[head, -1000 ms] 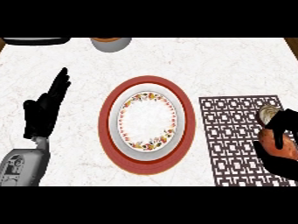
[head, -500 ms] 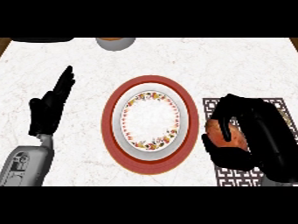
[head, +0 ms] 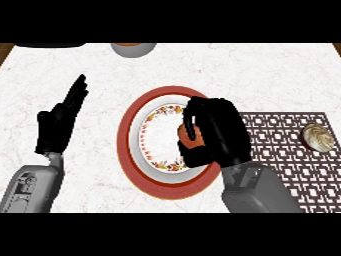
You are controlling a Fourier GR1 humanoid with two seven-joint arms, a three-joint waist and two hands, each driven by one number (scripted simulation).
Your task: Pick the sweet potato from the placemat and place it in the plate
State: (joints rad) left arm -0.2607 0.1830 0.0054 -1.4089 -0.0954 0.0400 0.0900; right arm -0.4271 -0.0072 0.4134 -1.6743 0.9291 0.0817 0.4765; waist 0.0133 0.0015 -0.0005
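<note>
Head view, from the left: my left hand [head: 61,125] rests open over the white marbled worktop [head: 261,75], fingers straight and pointing up toward the far edge, well apart from the plate [head: 147,135]. At the centre sits that plate, white with a flowered band and a red rim, and my right hand [head: 213,132] hangs over its right half with fingers curled round the orange sweet potato [head: 188,137], most of it hidden. Right of that lies the brown lattice placemat [head: 291,160], with a small pale round object [head: 318,137] on its far right part
</note>
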